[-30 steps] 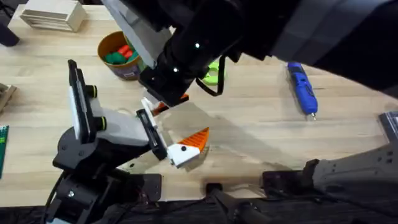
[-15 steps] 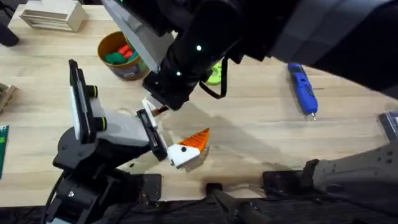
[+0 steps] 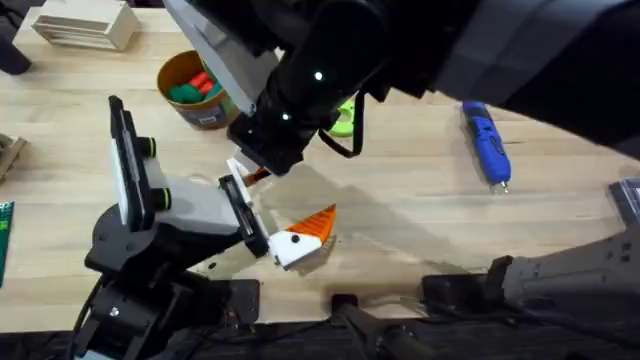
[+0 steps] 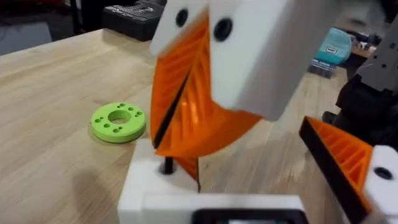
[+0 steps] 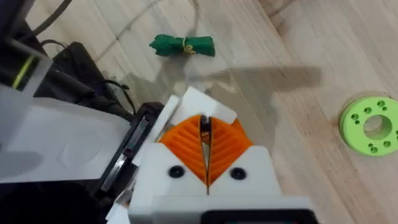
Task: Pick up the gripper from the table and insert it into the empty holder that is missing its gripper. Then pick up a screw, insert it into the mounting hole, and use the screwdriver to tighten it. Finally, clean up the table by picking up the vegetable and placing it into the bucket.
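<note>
The table (image 3: 420,220) is viewed from above and behind the arm bases by the overhead camera, while it is seen close up by both wrist cameras, the green ring (image 3: 343,118) (image 4: 118,122) (image 5: 372,125) being shared by all three.

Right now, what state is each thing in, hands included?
Right hand: shut.
Left hand: open.
Holder: has the gripper in it.
Screwdriver: lying on the table.
Vegetable: lying on the table.
Bucket: upright, toys inside.
</note>
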`<state>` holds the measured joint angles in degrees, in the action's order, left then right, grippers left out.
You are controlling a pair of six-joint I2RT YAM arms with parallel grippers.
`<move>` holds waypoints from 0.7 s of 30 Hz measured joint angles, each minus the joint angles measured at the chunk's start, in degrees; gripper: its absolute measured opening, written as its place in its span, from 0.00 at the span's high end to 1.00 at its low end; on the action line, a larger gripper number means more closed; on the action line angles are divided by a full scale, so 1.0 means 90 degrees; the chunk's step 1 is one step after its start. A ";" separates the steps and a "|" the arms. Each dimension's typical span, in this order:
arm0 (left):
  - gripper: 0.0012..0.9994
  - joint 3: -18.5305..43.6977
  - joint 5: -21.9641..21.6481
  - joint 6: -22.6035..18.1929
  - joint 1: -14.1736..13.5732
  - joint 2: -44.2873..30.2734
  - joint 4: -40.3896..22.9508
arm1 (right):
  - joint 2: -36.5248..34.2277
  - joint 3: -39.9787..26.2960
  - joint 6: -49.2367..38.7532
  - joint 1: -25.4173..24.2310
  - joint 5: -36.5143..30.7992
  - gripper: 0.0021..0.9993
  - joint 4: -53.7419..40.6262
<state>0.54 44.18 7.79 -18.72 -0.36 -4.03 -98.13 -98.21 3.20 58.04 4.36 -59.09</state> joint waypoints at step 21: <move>0.01 0.0000 -0.0024 0.0026 0.0000 -0.0007 0.0000 | -0.0116 0.0000 -0.0021 -0.0247 -0.0049 0.11 -0.0109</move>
<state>0.54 43.97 8.03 -18.72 -0.42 -4.03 -99.17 -98.21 3.01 55.82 3.92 -60.07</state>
